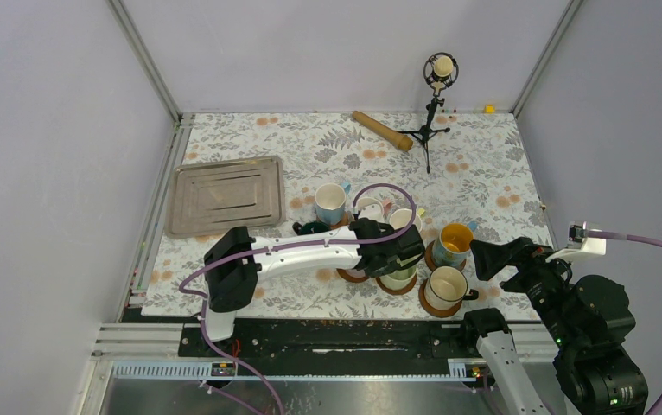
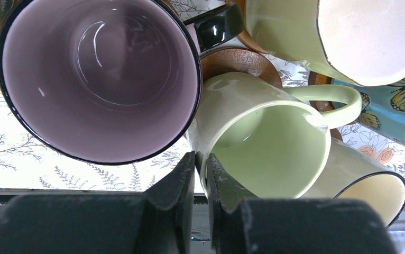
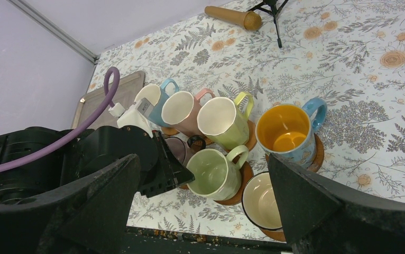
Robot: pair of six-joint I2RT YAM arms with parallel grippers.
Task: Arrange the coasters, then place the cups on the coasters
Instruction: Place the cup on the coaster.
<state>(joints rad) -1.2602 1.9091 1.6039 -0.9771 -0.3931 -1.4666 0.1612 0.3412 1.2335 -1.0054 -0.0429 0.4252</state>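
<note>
- Top external view: a metal tray [image 1: 224, 194] lies at the left of the counter [image 1: 500, 173], apart from the mugs.
- The light blue mug [image 1: 332, 203] stands at the left end of the far row. The pink mug [image 3: 182, 108] and a pale faceted mug [image 3: 224, 121] stand to its right.
- The left claw [image 2: 200, 159] reaches over the cluster. Its fingers are almost together, clamped on the near wall of the light green mug [image 2: 264, 148], one finger outside and one inside.
- That mug rests on a dark coaster [image 3: 241, 185], just beside the mauve mug [image 2: 100, 79].
- Further right, the cream mug [image 1: 444, 288] and the blue mug with yellow inside [image 1: 455, 242] each sit on a coaster.
- The right claw [image 1: 490, 259] hovers just right of these, fingers wide apart, holding nothing.
</note>
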